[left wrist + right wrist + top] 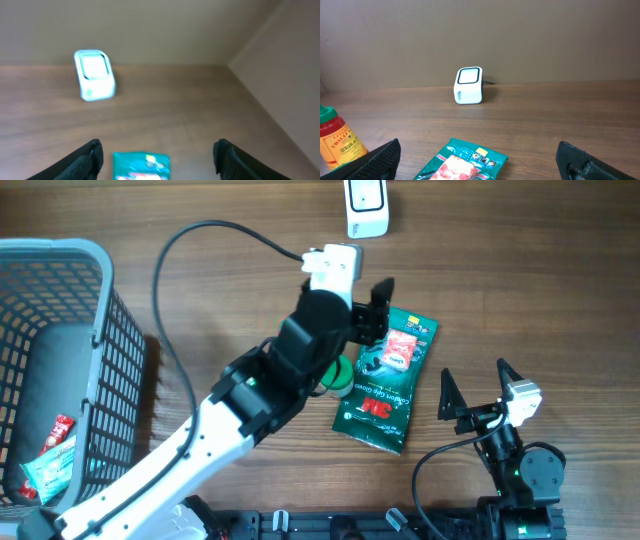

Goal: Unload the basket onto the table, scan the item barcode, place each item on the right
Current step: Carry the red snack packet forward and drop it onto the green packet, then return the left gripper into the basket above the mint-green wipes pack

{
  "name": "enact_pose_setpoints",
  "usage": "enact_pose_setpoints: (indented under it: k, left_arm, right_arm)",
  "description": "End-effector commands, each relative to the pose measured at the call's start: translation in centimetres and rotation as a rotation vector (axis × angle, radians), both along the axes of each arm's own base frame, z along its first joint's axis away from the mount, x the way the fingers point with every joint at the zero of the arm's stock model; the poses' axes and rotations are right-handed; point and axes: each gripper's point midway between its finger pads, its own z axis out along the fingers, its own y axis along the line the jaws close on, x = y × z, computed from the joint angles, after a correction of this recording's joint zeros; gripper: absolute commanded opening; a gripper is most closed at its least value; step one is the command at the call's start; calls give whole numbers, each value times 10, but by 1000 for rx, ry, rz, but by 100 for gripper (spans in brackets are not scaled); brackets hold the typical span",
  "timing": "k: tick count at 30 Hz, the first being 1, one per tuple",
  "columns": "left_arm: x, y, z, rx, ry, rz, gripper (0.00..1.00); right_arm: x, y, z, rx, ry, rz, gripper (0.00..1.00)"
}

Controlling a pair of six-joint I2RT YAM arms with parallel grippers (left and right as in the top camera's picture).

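Wooden table point(520, 300), brown wall behind.

- Left gripper point(157, 148): jaws wide apart, clamped on nothing. Both fingers point(85, 159) sit at the lower edge of the wrist view.
- Green glove packet point(388, 380): the task item. It lies flat on the table below the left jaws, its top edge showing between them, untouched as far as can be seen. A red-and-white label is on its face. It is also ahead of the right jaws, low in the gap between them.
- Barcode scanner point(94, 75): small white box with a dark-framed window, upright on the table. It is well ahead of the left jaws towards their left finger, and far ahead of the right jaws, near the wall.
- Right gripper point(474, 375): jaws fully apart, empty, just beside the packet's lower right edge.
- Sriracha bottle point(337, 142): green cap, red body, beyond the right gripper's left finger.
- Grey basket point(100, 310): well away from both jaws, with small packets point(50, 460) inside.
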Motion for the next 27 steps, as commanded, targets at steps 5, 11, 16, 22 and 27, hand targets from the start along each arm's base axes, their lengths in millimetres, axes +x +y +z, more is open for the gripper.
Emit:
enact_pose_setpoints:
  k: [5, 11, 16, 22, 27]
  left_arm:
    - [4, 71, 49, 118, -188, 287, 83]
    - [2, 134, 79, 138, -254, 505, 89]
    - [0, 185, 97, 139, -283, 624, 95]
    - [-19, 284, 108, 175, -273, 908, 100]
    - [-50, 361, 114, 140, -275, 1197, 100]
  right_arm:
    - [0, -1, 2, -10, -11, -7, 100]
    - [0, -1, 2, -10, -11, -7, 100]
    - [0, -1, 2, -10, -11, -7, 100]
    - [0, -1, 2, -10, -11, -7, 100]
    - [0, -1, 2, -10, -11, -7, 100]
